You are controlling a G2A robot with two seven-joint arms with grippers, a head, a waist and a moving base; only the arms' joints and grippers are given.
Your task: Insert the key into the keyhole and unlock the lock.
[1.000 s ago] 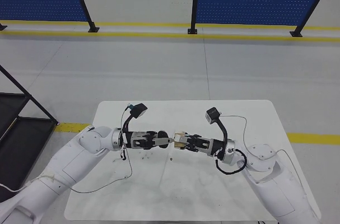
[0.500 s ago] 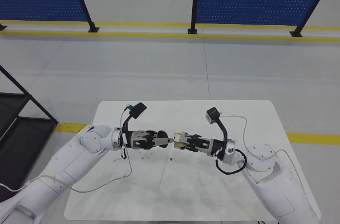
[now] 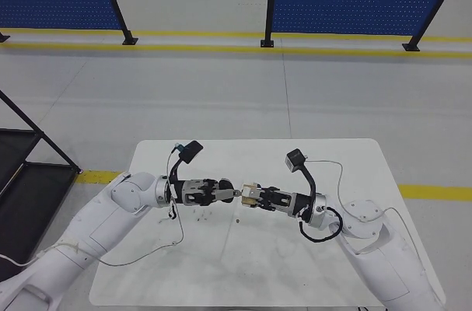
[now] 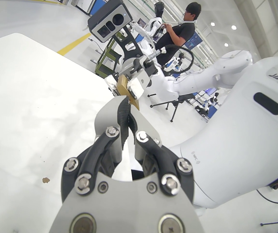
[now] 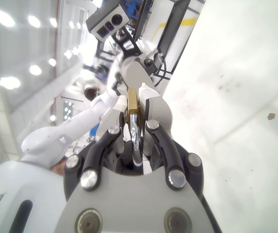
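A brass padlock is held above the middle of the white table, with my right gripper shut on it. In the right wrist view the lock's body and its silver shackle lie between the fingers. From the opposite side, my left gripper meets the lock, shut on a small key. In the left wrist view the closed fingertips touch the lock's end, and they hide the key and the keyhole.
A small brown speck lies on the table under the grippers. Cables hang from both wrists over the table. A black rack stands on the floor to the left, off the table.
My left wrist has turned slightly about its own axis with the key at the lock; its camera mount tilts a bit differently. The right gripper and the lock have stayed put.
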